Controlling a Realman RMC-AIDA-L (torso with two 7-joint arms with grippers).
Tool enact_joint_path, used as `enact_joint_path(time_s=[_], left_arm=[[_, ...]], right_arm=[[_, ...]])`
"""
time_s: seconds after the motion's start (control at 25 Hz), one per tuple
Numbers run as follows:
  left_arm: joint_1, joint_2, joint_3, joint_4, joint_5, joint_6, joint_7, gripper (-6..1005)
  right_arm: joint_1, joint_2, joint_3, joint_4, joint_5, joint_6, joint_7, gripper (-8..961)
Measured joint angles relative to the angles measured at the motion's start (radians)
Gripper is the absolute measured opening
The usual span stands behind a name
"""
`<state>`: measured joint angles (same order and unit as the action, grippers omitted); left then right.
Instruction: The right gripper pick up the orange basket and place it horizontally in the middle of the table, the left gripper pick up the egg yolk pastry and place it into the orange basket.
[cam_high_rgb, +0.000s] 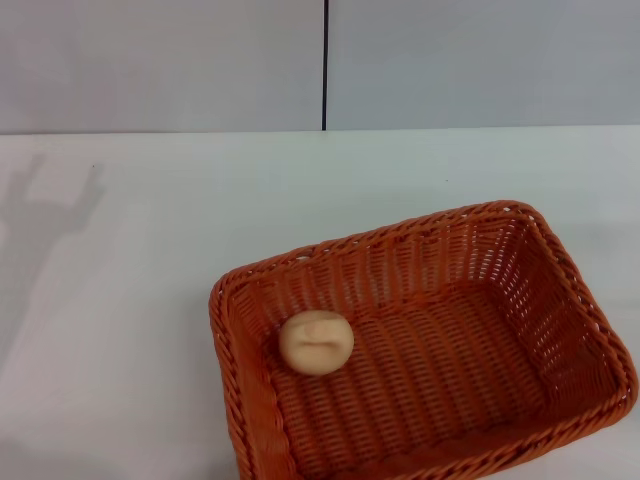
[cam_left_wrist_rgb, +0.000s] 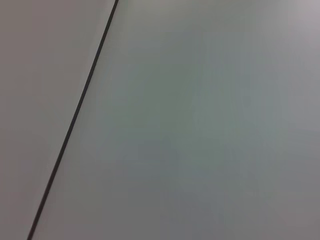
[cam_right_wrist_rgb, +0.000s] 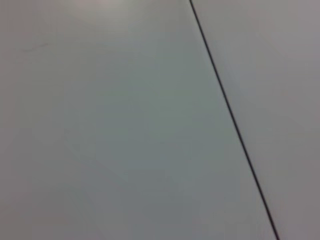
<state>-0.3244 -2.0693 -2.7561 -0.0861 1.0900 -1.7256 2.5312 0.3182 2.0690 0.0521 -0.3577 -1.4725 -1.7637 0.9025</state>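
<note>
You have: orange basket on table, long axis roughly left-right, slightly skewed; holds egg yolk pastry, left end. Neither gripper in view; left open, right grip state unknown.

Neither arm shows in the head view, no wrist, no fingers. Only trace of the body: a faint forked shadow on the table near its far left corner, two prongs pointing up and apart, with a stem running down toward the left edge. Left wrist camera faces the plain grey wall, with a dark seam crossing slantwise; left gripper not in frame. Right wrist camera faces the same kind of wall panel with a slanted seam; right gripper not in frame. Finger state is open for the left, can't be read for the right.
</note>
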Motion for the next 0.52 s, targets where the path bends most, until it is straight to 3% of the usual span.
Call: enact_joint_path(time_s=[0.52], left_arm=[[-0.005,0.000,0.009,0.021,0.001,0.017,0.001,829]], right_arm=[[0.007,0.000,0.026,0.021,0.000,0.011,-0.001,579]])
